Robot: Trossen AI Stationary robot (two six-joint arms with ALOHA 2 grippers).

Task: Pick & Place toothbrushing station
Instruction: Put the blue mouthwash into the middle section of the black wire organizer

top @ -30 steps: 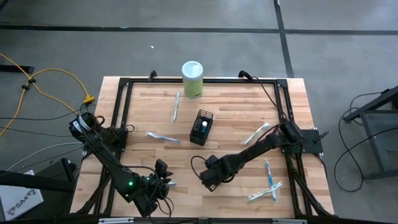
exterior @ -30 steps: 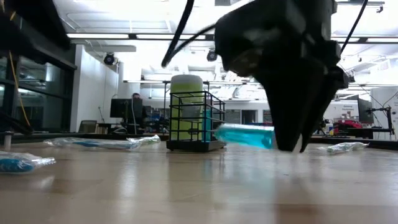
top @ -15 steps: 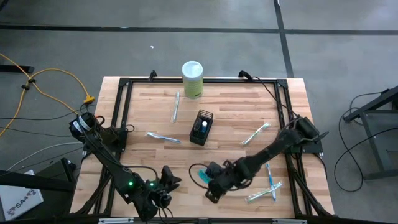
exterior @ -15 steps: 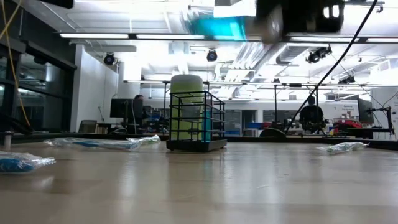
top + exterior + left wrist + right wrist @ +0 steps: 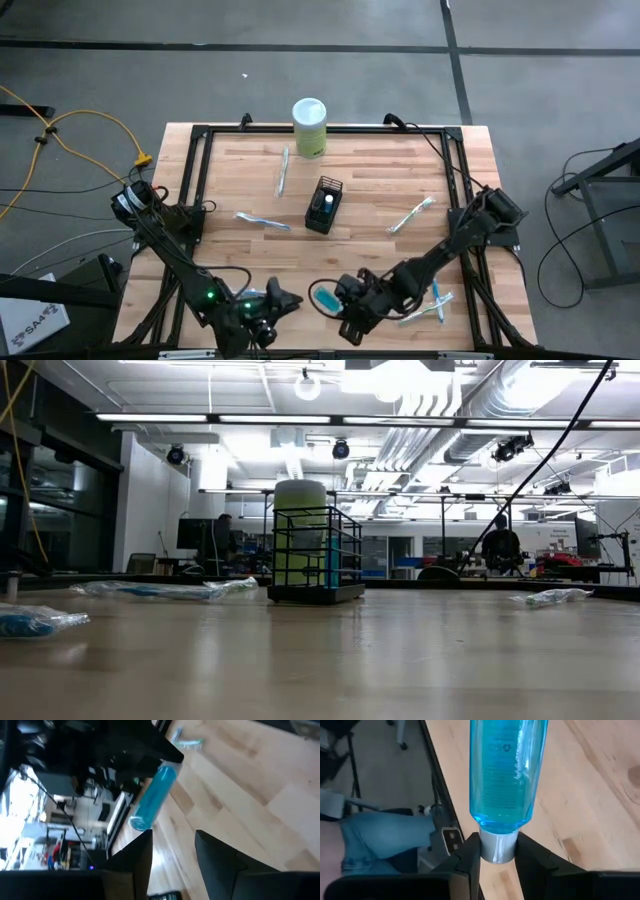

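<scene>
Now teal tube [image 5: 507, 775] between right pincer [image 5: 496, 851] fingers

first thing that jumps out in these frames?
The bright blue tube, pinched by its silver cap in the right gripper and held above the table's near edge. Next, the black wire holder standing mid-table, with wrapped toothbrushes scattered around it. The left gripper waits open just left of the tube.
</scene>
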